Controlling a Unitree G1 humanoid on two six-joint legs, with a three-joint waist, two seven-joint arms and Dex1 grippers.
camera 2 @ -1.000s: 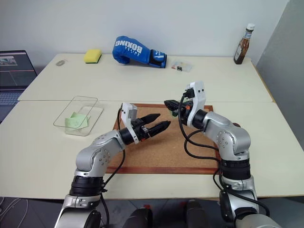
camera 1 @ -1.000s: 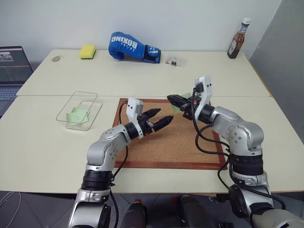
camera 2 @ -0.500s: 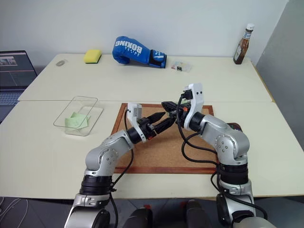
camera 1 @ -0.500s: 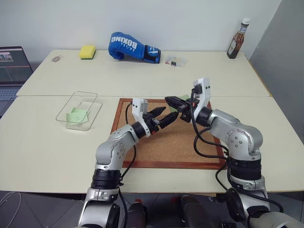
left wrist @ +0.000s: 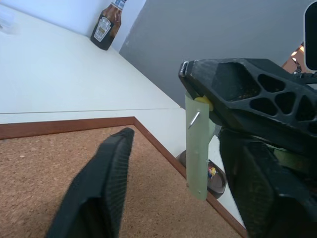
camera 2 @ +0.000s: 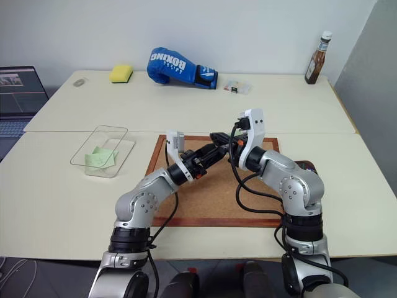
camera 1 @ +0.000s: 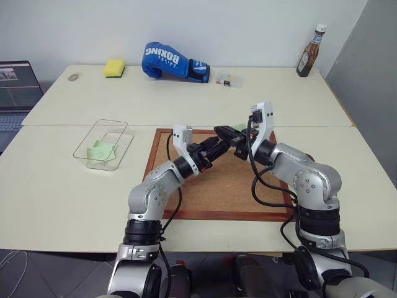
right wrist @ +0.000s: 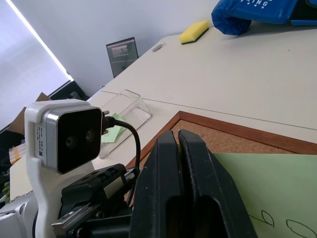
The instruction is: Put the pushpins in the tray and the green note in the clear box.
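My right gripper (camera 1: 224,132) is shut on a pale green note (right wrist: 257,183), holding it above the corkboard (camera 1: 217,192). A yellow-headed pushpin (left wrist: 203,101) is stuck through the note just under the right gripper's tip. My left gripper (camera 1: 218,147) is open, with one finger on each side of the note and the pin and a gap on both sides. The dark reddish tray (left wrist: 218,173) sits past the board's right edge with coloured pushpins in it. Another green note (camera 1: 99,151) lies in the clear box (camera 1: 111,123) at the left.
Along the back of the table are a blue boxing glove (camera 1: 167,60), a yellow sponge (camera 1: 114,67), a tiny clear case (camera 1: 228,79) and a brown bottle (camera 1: 311,51). A laptop (camera 1: 15,93) stands at the far left.
My left gripper has moved up and to the right to the right gripper's tip, and its fingers have narrowed around the note. The right gripper has stayed shut and almost still.
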